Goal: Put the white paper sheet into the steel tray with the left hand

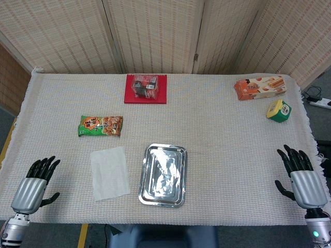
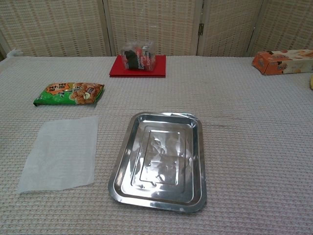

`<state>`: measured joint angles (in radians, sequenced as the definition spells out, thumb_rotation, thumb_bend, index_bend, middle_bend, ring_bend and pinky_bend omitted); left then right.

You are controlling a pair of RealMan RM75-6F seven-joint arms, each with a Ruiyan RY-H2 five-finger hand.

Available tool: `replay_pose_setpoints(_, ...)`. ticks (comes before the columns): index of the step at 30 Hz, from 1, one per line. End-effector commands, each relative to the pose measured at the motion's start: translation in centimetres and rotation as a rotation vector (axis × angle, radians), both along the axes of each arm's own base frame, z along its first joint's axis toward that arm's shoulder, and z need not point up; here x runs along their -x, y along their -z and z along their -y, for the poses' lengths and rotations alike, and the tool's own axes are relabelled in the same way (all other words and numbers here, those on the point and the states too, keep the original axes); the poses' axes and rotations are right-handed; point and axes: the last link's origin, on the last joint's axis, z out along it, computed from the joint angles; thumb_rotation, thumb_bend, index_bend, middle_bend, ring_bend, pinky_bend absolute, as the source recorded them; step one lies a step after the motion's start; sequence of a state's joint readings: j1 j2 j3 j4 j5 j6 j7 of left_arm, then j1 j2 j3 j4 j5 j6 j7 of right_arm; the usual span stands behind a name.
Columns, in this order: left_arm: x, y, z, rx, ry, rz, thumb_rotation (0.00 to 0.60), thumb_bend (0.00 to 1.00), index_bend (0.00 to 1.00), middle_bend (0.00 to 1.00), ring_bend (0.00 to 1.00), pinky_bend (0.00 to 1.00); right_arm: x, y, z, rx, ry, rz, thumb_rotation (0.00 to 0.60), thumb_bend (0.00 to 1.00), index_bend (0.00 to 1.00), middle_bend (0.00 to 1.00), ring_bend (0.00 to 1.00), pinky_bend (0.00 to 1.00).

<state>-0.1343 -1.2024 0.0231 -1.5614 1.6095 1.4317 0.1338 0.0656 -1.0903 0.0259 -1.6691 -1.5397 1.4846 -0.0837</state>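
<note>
Paper is lying flat on the cloth in the head view, just beside the tray on its left and not touching it. Nothing is sitting in the tray. Beyond the paper, up and left of the tray, a green snack bag is resting. Farther back from the tray a red mat is carrying a clear wrapped packet. Far to the tray's upper right an orange box is lying, with a small green and yellow carton near it. The left hand is hovering at the near left edge of the cloth, well left of the tray and apart from the paper, fingers spread and holding nothing. The right hand is hovering well right of the tray, fingers likewise spread and empty.

From the chest view, the paper is again lying flat just left of the tray, with a strip of cloth showing between them. The snack bag is sitting behind the paper, the red mat and its packet behind the tray, and the orange box at the far right. Neither hand is showing in this view.
</note>
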Motion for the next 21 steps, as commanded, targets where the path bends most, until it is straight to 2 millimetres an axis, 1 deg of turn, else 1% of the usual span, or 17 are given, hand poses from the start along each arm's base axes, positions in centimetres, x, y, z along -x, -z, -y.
replay_pose_setpoints(1,-0.6,1.4,0.5,0.048,0.066,0.034,0.600,0.23,0.11,0.28,0.25,0.34,-0.3,0.0,-0.3,0.004,-0.018,0.006,0.600,0.36,0.00,0.00,0.00,0.00)
replay_pose_setpoints(3,-0.8,2.1,0.6,0.061,0.128,0.038,0.600,0.23,0.18,0.44,0.36,0.48,-0.3,0.1,-0.4,-0.004,-0.019,0.005,0.600,0.37,0.00,0.00,0.00,0.00)
replay_pose_setpoints(4,-1.0,2.4,0.5,0.063,0.161,0.039,0.600,0.23,0.23,0.55,0.45,0.58,-0.3,0.2,-0.4,-0.007,-0.018,0.007,0.600,0.37,0.00,0.00,0.00,0.00)
replay_pose_setpoints(5,-1.1,2.7,0.3,0.063,0.195,0.041,0.600,0.23,0.28,0.69,0.56,0.70,-0.3,0.2,-0.4,-0.011,-0.017,0.008,0.600,0.37,0.00,0.00,0.00,0.00)
replay_pose_setpoints(6,-1.0,3.0,0.1,0.062,0.229,0.036,0.600,0.23,0.33,0.80,0.66,0.80,-0.3,0.3,-0.3,-0.015,-0.017,0.008,0.600,0.37,0.00,0.00,0.00,0.00)
replay_pose_setpoints(8,-0.6,3.5,-0.7,0.066,0.267,0.015,0.600,0.23,0.39,0.95,0.80,0.93,-0.3,0.2,-0.4,-0.016,-0.019,0.011,0.600,0.36,0.00,0.00,0.00,0.00)
replay_pose_setpoints(10,-0.4,3.8,-1.4,0.081,0.292,0.004,0.600,0.23,0.43,1.00,0.89,0.99,-0.3,0.1,-0.4,-0.013,-0.022,0.014,0.600,0.36,0.00,0.00,0.00,0.00)
replay_pose_setpoints(13,0.1,4.5,-2.7,0.133,0.313,0.039,0.600,0.23,0.48,1.00,0.98,1.00,-0.3,0.0,-0.4,-0.003,-0.025,0.017,0.600,0.36,0.00,0.00,0.00,0.00)
replay_pose_setpoints(17,0.9,5.3,-4.1,0.179,0.343,0.033,0.600,0.23,0.49,1.00,1.00,1.00,-0.3,-0.2,-0.4,0.011,-0.029,0.026,0.600,0.37,0.00,0.00,0.00,0.00)
replay_pose_setpoints(21,1.0,6.6,-5.3,0.194,0.425,0.023,0.600,0.23,0.51,1.00,1.00,1.00,-0.2,-0.5,-0.1,0.048,-0.027,0.033,0.600,0.37,0.00,0.00,0.00,0.00)
